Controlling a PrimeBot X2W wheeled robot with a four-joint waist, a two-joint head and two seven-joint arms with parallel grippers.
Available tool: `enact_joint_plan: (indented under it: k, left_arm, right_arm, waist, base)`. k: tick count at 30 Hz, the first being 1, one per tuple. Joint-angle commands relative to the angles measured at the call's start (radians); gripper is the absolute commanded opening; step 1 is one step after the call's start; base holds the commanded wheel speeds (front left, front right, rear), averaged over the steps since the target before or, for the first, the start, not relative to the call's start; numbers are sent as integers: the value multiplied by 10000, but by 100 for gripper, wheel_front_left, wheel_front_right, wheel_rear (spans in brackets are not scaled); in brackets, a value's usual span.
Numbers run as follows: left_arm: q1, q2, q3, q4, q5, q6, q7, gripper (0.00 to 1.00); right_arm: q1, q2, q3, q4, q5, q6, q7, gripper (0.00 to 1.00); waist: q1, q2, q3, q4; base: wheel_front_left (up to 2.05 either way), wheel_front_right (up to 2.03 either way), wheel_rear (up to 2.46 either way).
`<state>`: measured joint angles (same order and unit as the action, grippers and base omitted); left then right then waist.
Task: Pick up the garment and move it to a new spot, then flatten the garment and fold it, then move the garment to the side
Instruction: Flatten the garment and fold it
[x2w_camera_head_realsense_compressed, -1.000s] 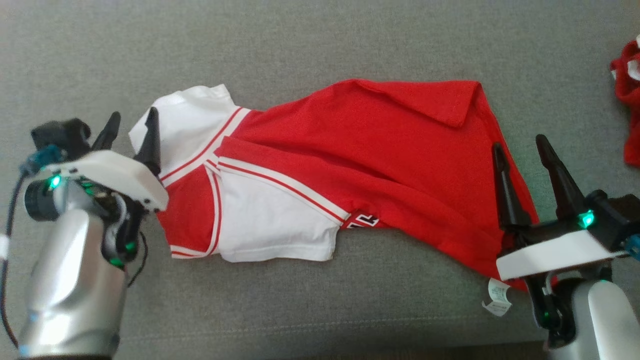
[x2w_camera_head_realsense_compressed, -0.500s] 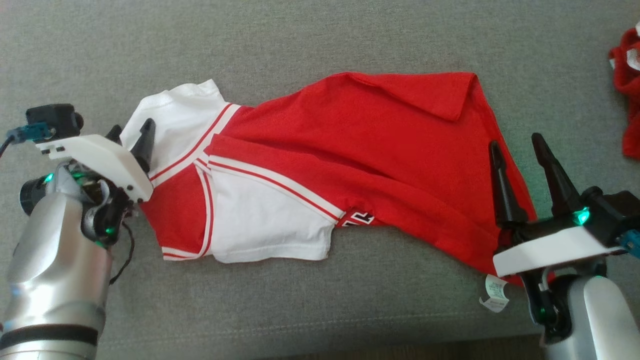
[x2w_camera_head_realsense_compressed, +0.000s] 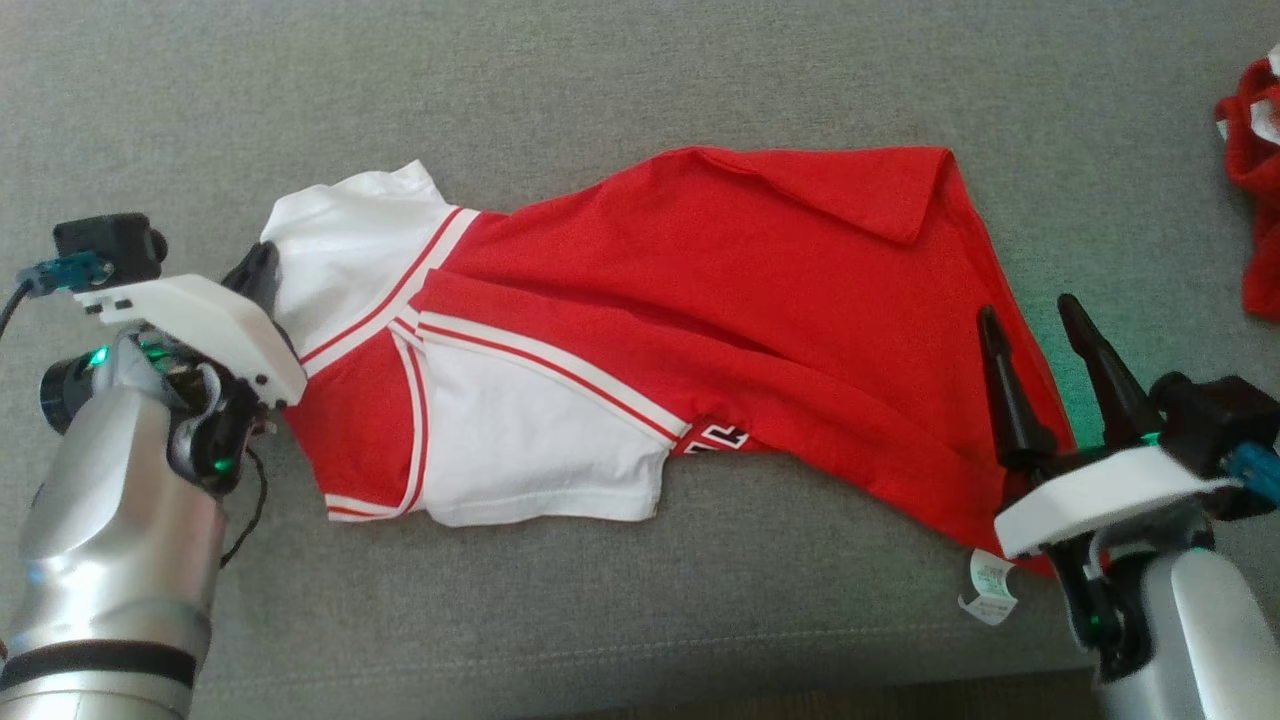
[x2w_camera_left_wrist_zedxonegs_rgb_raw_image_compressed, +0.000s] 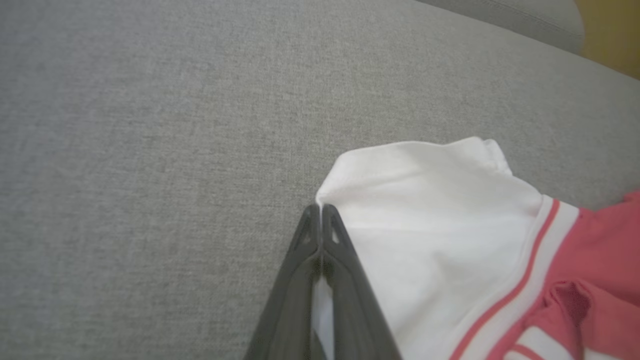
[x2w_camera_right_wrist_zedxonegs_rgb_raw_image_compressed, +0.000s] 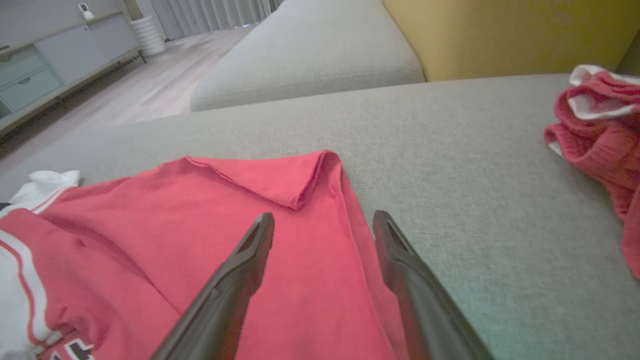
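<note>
Since the garment (x2w_camera_head_realsense_compressed: 700, 280), lying across the sofa cushion (x2w_camera_head_realsense_compressed: 600, 80), apparently needs pulling flat, the left end effector (x2w_camera_left_wrist_zedxonegs_rgb_raw_image_compressed: 320, 212) pinches its white sleeve (x2w_camera_left_wrist_zedxonegs_rgb_raw_image_compressed: 440, 200) while the right end effector (x2w_camera_head_realsense_compressed: 1028, 310) stands wide astride its hem (x2w_camera_head_realsense_compressed: 975, 250).

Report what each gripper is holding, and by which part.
The left gripper is shut on the garment, pinching the edge of its white sleeve. The right gripper is open, straddling the garment's red edge and holding nothing.
</note>
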<state>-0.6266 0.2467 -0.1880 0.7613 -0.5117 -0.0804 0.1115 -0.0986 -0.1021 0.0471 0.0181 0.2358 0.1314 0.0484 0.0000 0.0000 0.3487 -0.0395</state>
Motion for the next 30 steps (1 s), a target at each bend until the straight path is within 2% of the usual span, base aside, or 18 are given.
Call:
enact_joint_plan:
  k: [1,5,11,17,22,23,25,26,27,30]
  left_arm:
    - [-338,392,224,-182,86,-34,-99,0]
    - [-458,320,112,-119,151,-35,-306,0]
    - [-709,113,-101,-67,205,-77,-522,0]
    - [-996,-95,-323,71,214,-149,-714,0]
    - [-1094,-137,-410,253,172,-207,-891,0]
    - [-1112,-139,-421,291,161,-216,-923,0]
    - [-1148,-142,-440,359,145,-227,-986,0]
    - [-1163,-140,-450,388,141,-231,-1021,0]
    - [-1178,-137,-461,414,139,-235,-1064,0]
    - [-1242,-97,-500,422,180,-250,-1333,0]
  right_arm:
    - [-413,-184,180,-243,75,-7,20,100]
    - [-1129,-630,521,555,301,-7,371,100]
    - [-2618,-1215,1567,1890,803,-7,1437,100]
    - [-3746,-1480,1994,2924,1269,-7,2193,100]
    - [-3951,-1564,2055,3212,1395,-7,2300,100]
    - [-3972,-1585,2078,3236,1408,-7,2298,96]
    - [-4015,-1616,2144,3251,1428,-7,2277,42]
    - [-4036,-1624,2179,3246,1442,-7,2263,3]
    - [-4046,-1633,2216,3238,1469,-7,2264,0]
    - [-4069,-1686,2231,3085,1475,-7,2069,0]
  waist:
    - [0,0,3,13]
    - [0,0,65,102]
    - [0,0,271,354]
    - [0,0,487,609]
    - [0,0,534,685]
    - [0,0,542,689]
    - [0,0,556,692]
    - [0,0,562,692]
    - [0,0,567,691]
    - [0,0,579,690]
  base:
    - [0,0,0]
    - [0,0,0]
    - [0,0,0]
    - [0,0,0]
    - [0,0,0]
    - [0,0,0]
    - [0,0,0]
    - [0,0,0]
    - [0,0,0]
    - [0,0,0]
